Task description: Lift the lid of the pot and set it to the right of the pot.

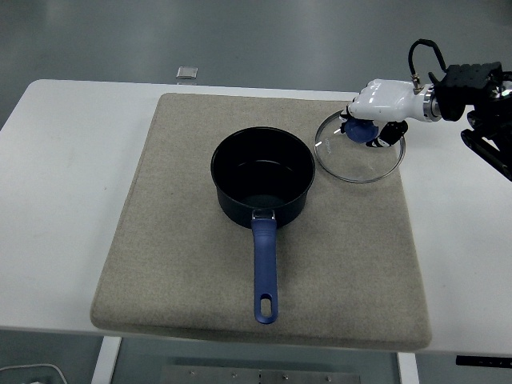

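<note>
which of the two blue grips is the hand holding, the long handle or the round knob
The round blue knob on the glass lid; the right hand grips it. The pot's long handle lies untouched.

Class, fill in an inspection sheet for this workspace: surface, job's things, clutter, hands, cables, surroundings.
Surface: white table with a beige mat on it.
Job's things: dark blue pot open at mat centre, handle toward the near edge; glass lid to the pot's right, over the mat.
Clutter: small grey square object at the far edge.
Hands: right hand grips the lid's blue knob; left not in view.
Cables: black loop at the right wrist.
Surroundings: grey floor.
</note>
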